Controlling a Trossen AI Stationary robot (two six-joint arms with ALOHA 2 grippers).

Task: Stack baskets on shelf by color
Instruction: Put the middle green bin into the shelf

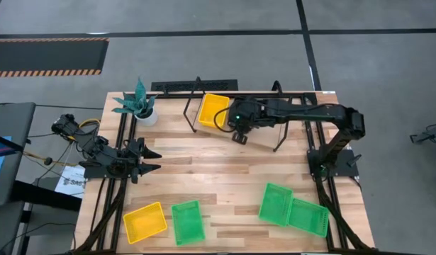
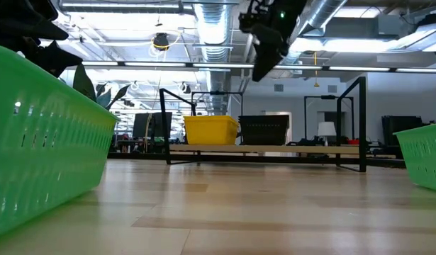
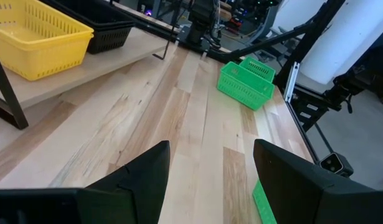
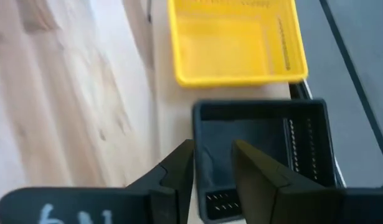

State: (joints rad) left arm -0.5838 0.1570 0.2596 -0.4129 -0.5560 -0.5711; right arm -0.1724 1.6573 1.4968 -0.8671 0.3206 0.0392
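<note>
Baskets look light, springy mesh; best pinched by a rim wall. Right gripper, fingers narrowly parted and empty, hovers over the black basket at frame centre, on the shelf.

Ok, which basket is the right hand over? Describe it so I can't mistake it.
Start at the shelf along the table's far edge. Two baskets sit on it side by side; the right hand, fingers slightly apart, hangs over the black basket. Its neighbour, the yellow basket, sits nearer the plant.
</note>
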